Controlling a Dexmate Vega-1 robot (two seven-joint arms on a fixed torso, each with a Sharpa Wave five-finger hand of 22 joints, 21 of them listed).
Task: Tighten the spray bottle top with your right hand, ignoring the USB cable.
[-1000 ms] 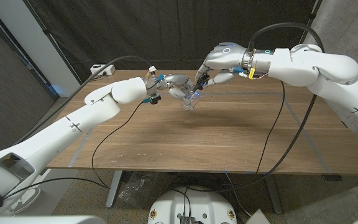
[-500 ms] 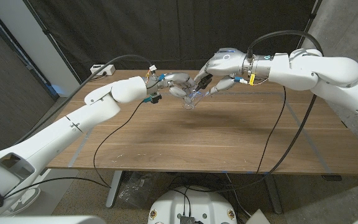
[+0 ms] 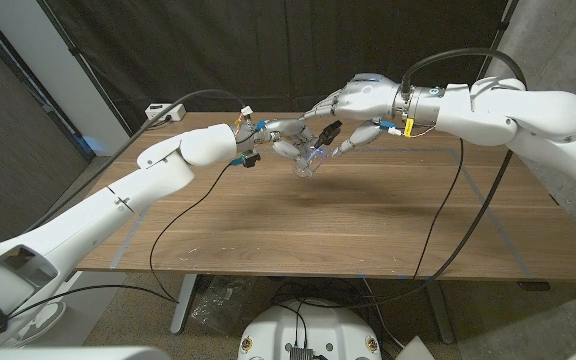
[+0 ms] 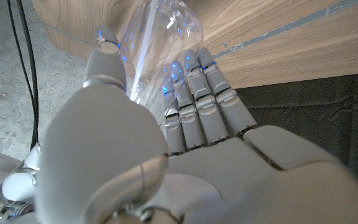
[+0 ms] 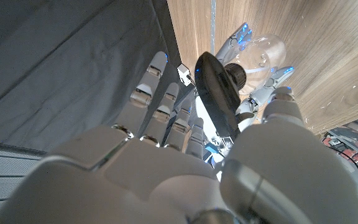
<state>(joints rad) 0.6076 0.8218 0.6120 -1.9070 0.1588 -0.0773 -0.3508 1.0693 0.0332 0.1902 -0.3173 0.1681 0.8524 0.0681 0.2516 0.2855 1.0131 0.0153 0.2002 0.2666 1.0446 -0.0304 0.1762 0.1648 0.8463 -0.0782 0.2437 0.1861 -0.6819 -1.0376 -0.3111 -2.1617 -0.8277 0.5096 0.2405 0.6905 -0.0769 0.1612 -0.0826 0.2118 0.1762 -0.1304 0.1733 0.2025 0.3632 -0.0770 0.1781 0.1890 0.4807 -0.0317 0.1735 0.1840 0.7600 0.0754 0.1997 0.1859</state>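
My left hand (image 3: 278, 138) grips a clear plastic spray bottle (image 3: 310, 162) and holds it tilted above the far middle of the wooden table (image 3: 318, 230). In the left wrist view its fingers (image 4: 197, 99) wrap the bottle's see-through body (image 4: 160, 31). The black spray top (image 3: 330, 130) points toward my right hand (image 3: 356, 108). That hand hovers around the top with its fingers spread. In the right wrist view the black top (image 5: 219, 93) lies between the fingers (image 5: 160, 93) and the thumb (image 5: 278, 112) of my right hand (image 5: 166, 162), with gaps showing. Beyond it sits the bottle (image 5: 263, 53).
A white power strip (image 3: 164, 111) lies at the table's far left corner. Black arm cables droop over the table on the left (image 3: 183, 215) and on the right (image 3: 448, 200). A grey tape line (image 3: 488, 150) crosses the wood at the right.
My right hand's fingers have spread off the black spray top, which they were closed around earlier. The left hand and the bottle have stayed almost still.
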